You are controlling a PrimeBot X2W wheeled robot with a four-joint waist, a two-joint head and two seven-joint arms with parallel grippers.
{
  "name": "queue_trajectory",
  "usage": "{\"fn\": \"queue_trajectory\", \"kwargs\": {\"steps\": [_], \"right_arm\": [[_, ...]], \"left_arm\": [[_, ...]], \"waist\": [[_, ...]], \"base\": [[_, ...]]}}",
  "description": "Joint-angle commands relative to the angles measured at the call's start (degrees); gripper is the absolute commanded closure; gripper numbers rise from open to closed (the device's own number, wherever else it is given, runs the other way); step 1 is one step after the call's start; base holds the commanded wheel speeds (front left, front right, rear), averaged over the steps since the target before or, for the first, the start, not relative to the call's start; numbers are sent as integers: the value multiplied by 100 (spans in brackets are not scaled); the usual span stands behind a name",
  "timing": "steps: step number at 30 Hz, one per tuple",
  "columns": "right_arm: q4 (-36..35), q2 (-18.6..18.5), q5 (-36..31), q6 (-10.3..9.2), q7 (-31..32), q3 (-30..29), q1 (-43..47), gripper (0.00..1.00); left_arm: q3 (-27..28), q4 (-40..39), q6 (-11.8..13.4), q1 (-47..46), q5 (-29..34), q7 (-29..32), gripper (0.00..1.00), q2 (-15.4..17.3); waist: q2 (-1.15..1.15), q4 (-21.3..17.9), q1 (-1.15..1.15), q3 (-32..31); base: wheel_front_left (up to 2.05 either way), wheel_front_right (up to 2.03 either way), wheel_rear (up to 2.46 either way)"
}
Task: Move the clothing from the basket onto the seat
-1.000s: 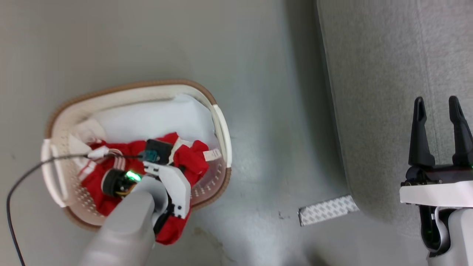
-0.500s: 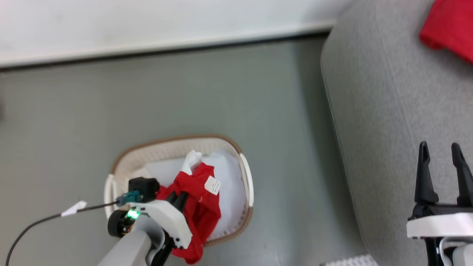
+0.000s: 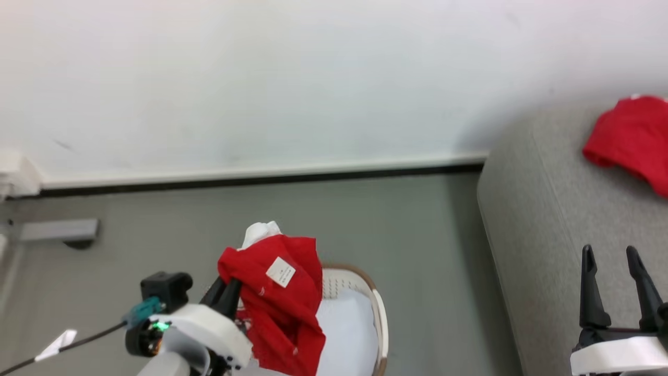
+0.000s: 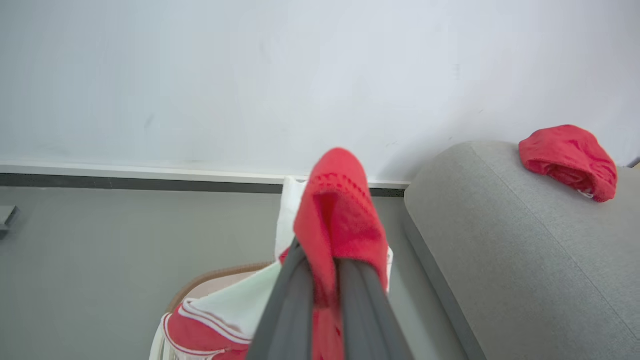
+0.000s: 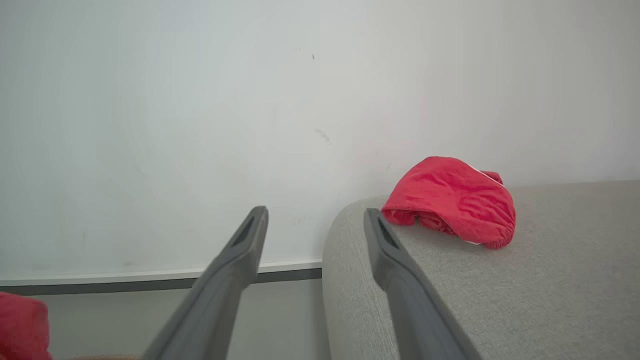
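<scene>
You have the seat (image 3: 548,235) under and ahead of the right gripper (image 3: 618,282), whose jaws stand wide apart. A red garment (image 3: 631,136) rests on the seat beyond those fingertips. The basket (image 3: 379,318) sits beneath and just right of the left gripper (image 3: 227,292). That gripper's jaws are pinched on the clothing (image 3: 284,308), which hangs from them above the basket, well apart from the seat.

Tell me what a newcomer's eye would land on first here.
The bright red garment pinched in the left gripper, hanging above the basket at lower left. Next, a second red garment lying on the grey seat at upper right, beyond the open right gripper.
</scene>
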Motion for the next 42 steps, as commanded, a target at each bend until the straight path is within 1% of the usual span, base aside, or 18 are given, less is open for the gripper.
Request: {"fn": "queue_trajectory", "kwargs": {"steps": [1, 6, 12, 17, 20, 24, 27, 29, 32, 36, 38, 42], "right_arm": [[18, -14, -35, -13, 5, 5, 101, 0], [61, -17, -153, -13, 5, 55, 349, 0], [-16, -14, -239, -13, 5, 144, 488, 0], [-125, -14, -280, -13, 5, 369, 418, 0], [-192, -12, -321, -13, 6, 685, 336, 0], [-306, -171, -111, -13, 45, 1452, 99, 0], [-475, -423, 147, -13, 237, 2326, -188, 0], [-605, -662, 357, -13, 401, 2915, -452, 0], [-789, -993, 708, -13, 650, 3798, -899, 0], [-906, -1352, 1135, -13, 911, 4751, -1489, 0], [-940, -1511, 1330, -13, 985, 5127, -1761, 0], [-918, -1781, 1514, -13, 1060, 5659, -2190, 0]], "left_arm": [[26, -169, 78, 177, 24, 22, 100, 101], [127, -1070, 406, 743, -48, 187, 100, 413], [312, -2033, 789, 1162, -87, 418, 100, 764], [385, -2609, 970, 1273, -55, 596, 100, 954], [375, -2924, 1021, 1271, -25, 698, 100, 1021], [278, -3371, 997, 1090, -6, 920, 100, 1058], [151, -3619, 916, 943, 15, 1114, 100, 1094], [39, -3712, 846, 822, 67, 1240, 100, 1106], [-154, -3733, 704, 590, 98, 1384, 100, 1000], [-500, -3595, 457, 266, 182, 1528, 100, 791], [-696, -3510, 337, 116, 213, 1589, 100, 681], [-1042, -3373, 110, -110, 383, 1705, 100, 528]], "waist": [[0, 177, 2, -347], [0, 221, 2, -801], [0, 249, 2, -987], [0, 258, 2, -1021], [0, 264, 2, -1023], [0, 286, 2, -1004], [0, 299, 2, -987], [0, 308, 2, -969], [0, 343, 2, -922], [0, 404, 2, -886], [0, 429, 2, -889], [0, 452, 2, -890]], "base": [[0, 0, 0], [0, 0, 0], [0, 0, 0], [0, 0, 0], [0, 0, 0], [0, 0, 0], [0, 0, 0], [0, 0, 0], [0, 0, 0], [0, 0, 0], [0, 0, 0], [0, 0, 0]]}}
